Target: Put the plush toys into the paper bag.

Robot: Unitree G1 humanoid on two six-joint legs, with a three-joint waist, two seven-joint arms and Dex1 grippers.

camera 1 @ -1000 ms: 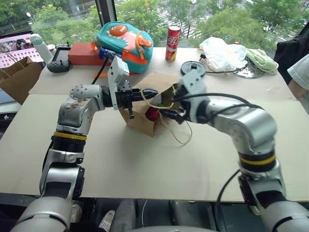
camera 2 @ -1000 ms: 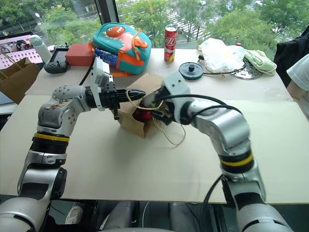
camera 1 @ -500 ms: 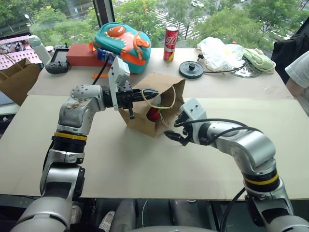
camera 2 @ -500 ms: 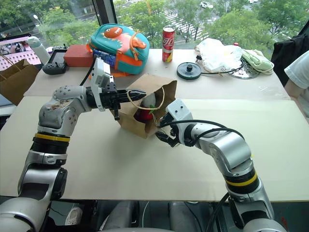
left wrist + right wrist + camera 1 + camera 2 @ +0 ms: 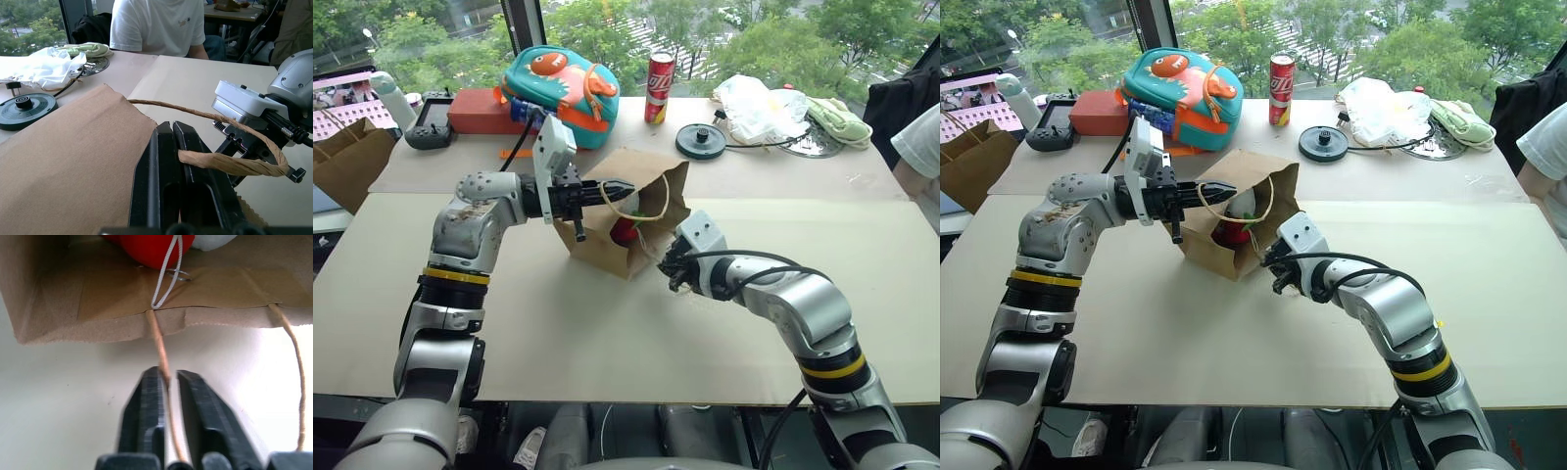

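The light brown kraft paper bag (image 5: 631,211) is lying on its side near the middle of the pale tabletop (image 5: 558,333), with its open mouth facing the right arm. Inside the mouth, the red chili-shaped plush toy (image 5: 624,230) is sitting against the lower wall, and a pale soft toy (image 5: 1245,204) is showing just behind it.

The left gripper (image 5: 619,186) is reaching level across the bag's upper edge. Its two black fingers (image 5: 168,161) are pressed together on the upper twisted paper-cord handle (image 5: 230,164), which is looping out from between them. This grip is holding the upper lip of the bag raised.

The right gripper (image 5: 673,269) is sitting low over the table, just in front of the bag's mouth. Its black fingers (image 5: 146,411) are drawn close together, with only a slim gap between them, and one strand of the lower paper-cord handle (image 5: 159,345) is running through that gap. The other strand of this loop is lying on the table beside the fingers.

Behind the bag, a teal and orange backpack (image 5: 563,83) is resting beside a red drink can (image 5: 663,86). A white plastic bag (image 5: 764,106) and a pale green cloth (image 5: 842,119) are lying farther to the right. A darker brown paper bag (image 5: 347,157) is standing at the far left edge.
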